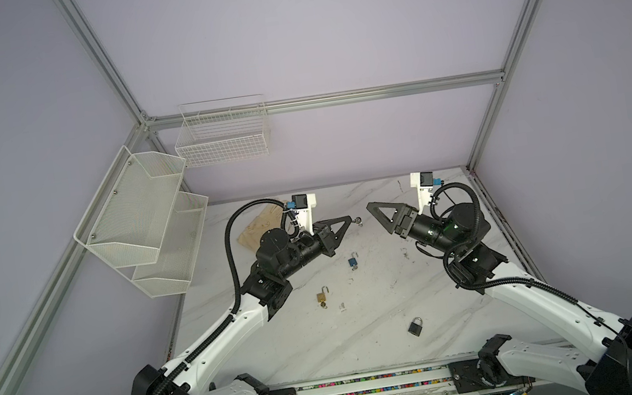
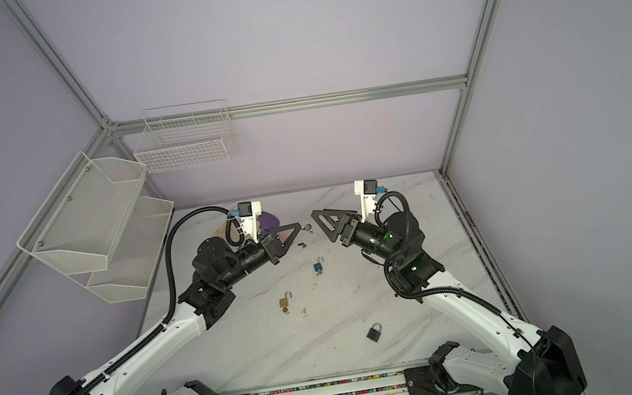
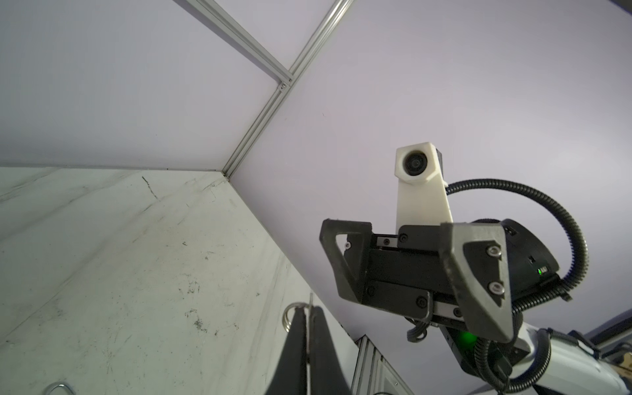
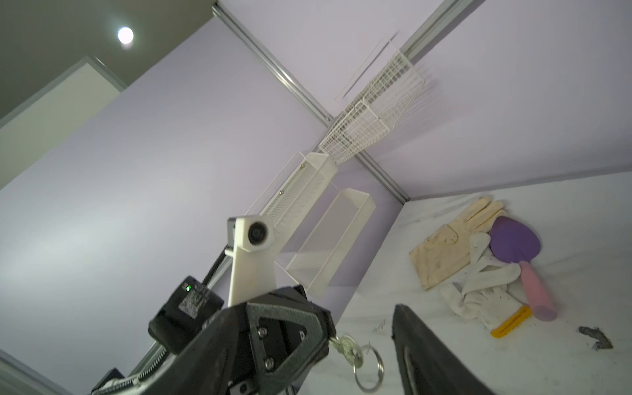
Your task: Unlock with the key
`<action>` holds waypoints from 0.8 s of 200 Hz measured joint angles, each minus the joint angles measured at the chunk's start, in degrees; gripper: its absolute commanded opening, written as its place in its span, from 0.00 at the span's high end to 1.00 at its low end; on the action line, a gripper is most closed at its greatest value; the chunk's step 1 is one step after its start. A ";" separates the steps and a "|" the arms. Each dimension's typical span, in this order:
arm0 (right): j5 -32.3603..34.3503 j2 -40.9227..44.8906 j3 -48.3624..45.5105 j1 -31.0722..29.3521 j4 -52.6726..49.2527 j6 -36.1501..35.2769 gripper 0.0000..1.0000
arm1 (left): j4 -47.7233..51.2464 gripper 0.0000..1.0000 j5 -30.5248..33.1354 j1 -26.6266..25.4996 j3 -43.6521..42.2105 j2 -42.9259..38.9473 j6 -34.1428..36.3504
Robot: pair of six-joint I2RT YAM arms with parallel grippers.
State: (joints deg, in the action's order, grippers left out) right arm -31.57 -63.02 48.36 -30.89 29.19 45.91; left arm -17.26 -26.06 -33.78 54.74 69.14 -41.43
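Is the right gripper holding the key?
No, the key is pinched in the shut left gripper, while the jaws of the right gripper stand open and empty.

We see pale lilac walls on three sides, framed by aluminium rails. A white wire basket hangs on the back wall near its left corner. A two-tier white mesh shelf hangs on the left wall, above the desk's left edge. The desk has a white marbled top, scuffed with dark marks. In the right wrist view a round ceiling lamp shines.
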 measured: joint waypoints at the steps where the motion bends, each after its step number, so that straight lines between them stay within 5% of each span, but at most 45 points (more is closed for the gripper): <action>1: -0.22 -0.02 0.00 0.07 -0.17 -0.17 0.26 | 0.20 1.00 -0.13 0.02 0.15 0.00 0.24; 66: -15.67 0.07 -0.11 5.07 -4.09 -4.20 0.39 | 11.30 1.00 -13.57 2.84 8.66 3.43 7.08; 160: -21.42 -2.58 0.28 5.16 -7.91 -10.67 0.65 | 16.33 1.00 -18.78 2.93 12.39 4.81 9.77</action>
State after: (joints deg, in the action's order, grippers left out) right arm -52.99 -65.60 48.64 -25.74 21.28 35.24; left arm -0.93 -44.84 -30.85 67.13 73.95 -31.66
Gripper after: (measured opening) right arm 0.372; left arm 0.047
